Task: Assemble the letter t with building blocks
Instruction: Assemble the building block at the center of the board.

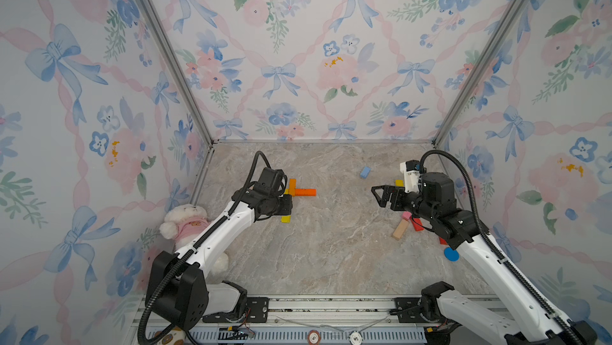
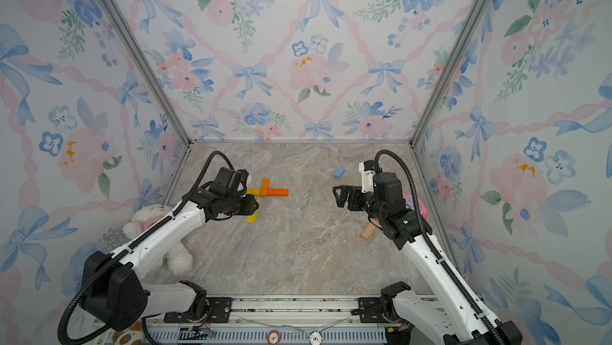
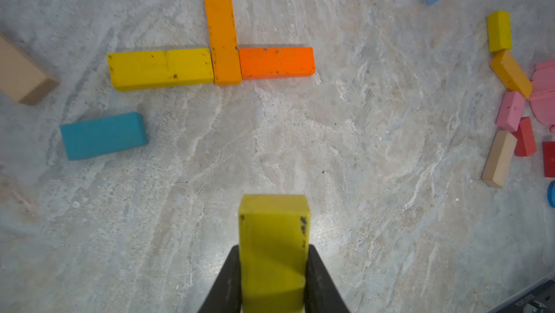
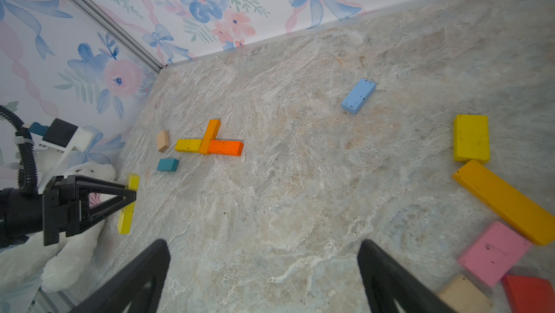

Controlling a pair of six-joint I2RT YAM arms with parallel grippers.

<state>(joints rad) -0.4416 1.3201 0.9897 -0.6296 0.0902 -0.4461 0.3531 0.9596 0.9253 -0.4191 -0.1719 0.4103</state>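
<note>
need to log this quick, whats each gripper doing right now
left gripper: shut on a yellow block, held off the table
right gripper: open, holding nothing

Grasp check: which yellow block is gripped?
The yellow block clamped between the left gripper fingers. The long yellow block and the short yellow block lie flat, untouched.

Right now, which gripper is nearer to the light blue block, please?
Right. The right gripper hovers close to the light blue block; the left gripper is farther off, holding a yellow block.
</note>
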